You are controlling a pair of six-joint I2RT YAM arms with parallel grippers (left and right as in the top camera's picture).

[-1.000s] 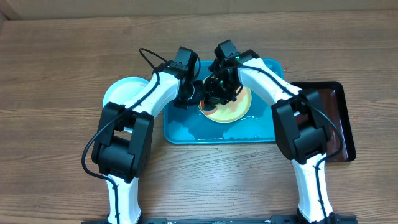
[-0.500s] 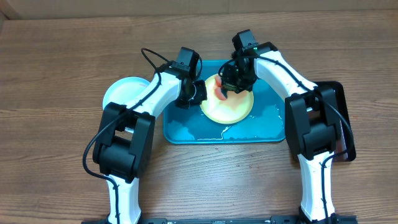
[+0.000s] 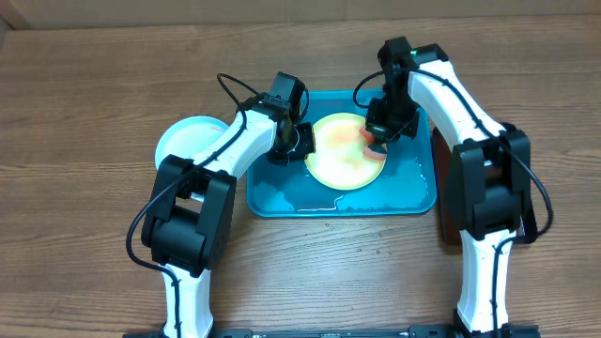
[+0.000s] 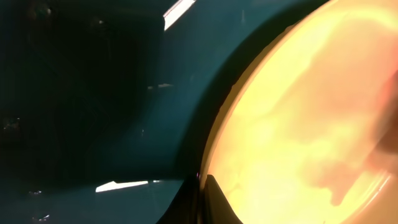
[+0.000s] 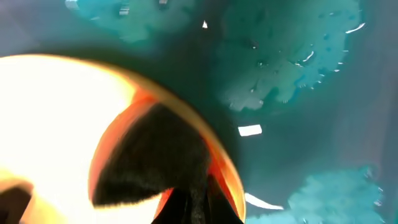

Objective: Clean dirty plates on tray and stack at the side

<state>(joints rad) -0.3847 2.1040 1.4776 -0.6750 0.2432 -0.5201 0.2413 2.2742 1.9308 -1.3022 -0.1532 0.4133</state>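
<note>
A pale yellow-green plate [image 3: 343, 155] lies on the turquoise tray [image 3: 282, 197]. My left gripper [image 3: 301, 141] is shut on the plate's left rim; the left wrist view shows the rim between the jaws [image 4: 202, 199] and the plate [image 4: 298, 118]. My right gripper [image 3: 379, 133] is shut on a pink-red sponge [image 5: 155, 155] that presses on the plate's right edge [image 5: 50, 118]. A light blue plate [image 3: 183, 139] rests on the table left of the tray. The third plate is not in view.
Wet foamy patches lie on the tray floor [image 5: 292, 62]. The dark brown-red tray [image 3: 445, 221] sits to the right of the turquoise one, mostly hidden under my right arm. Bare wooden table [image 3: 94, 84] surrounds everything.
My right gripper has swept with the sponge from the plate's left-centre to its right edge, uncovering more of the plate. My left gripper has held still on the rim.
</note>
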